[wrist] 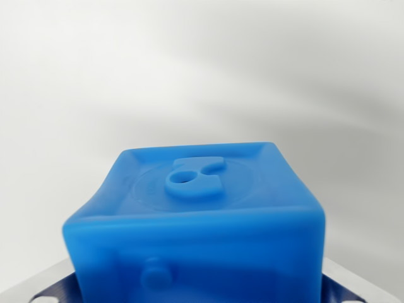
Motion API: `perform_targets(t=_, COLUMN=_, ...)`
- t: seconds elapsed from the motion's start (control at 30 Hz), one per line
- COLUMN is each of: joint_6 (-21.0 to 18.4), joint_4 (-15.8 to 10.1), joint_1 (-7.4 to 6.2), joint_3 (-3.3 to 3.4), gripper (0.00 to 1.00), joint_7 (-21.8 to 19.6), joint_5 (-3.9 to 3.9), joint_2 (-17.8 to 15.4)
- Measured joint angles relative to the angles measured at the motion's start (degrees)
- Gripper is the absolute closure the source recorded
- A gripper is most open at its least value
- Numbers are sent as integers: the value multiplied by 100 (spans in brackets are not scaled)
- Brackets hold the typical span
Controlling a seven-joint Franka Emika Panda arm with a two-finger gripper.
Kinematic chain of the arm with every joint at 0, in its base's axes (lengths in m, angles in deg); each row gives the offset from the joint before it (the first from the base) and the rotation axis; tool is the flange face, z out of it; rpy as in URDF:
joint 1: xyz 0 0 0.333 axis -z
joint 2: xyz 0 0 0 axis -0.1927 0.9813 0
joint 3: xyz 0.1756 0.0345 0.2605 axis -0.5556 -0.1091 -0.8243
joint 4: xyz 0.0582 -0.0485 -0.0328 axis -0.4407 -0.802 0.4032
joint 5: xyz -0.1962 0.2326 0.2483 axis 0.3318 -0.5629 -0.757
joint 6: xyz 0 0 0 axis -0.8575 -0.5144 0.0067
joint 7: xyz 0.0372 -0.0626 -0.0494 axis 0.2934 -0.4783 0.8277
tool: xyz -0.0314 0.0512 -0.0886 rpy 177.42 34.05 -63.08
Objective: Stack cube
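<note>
Close below, blue cube (208, 208) between end effector (202, 293).

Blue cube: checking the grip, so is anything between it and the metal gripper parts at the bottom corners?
Nothing shows between them in the wrist view: the blue cube runs straight down over the metal gripper parts, hiding any contact.

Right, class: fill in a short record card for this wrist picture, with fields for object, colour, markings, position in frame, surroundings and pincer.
object: cube
colour: blue
markings: raised emblem with a small hole on the top face; a round stud on the near face
position in frame: lower centre, very close to the camera
surroundings: plain pale background, no second cube in view
pincer: metal parts at the bottom corners; fingertips hidden, state cannot be told
</note>
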Motion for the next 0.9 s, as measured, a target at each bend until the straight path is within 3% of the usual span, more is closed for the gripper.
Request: perform_targets(t=0.9, joint_6=-259, joint_4=397, joint_1=441, joint_3=119, gripper=100, joint_7=962, joint_5=-23, joint_2=137)
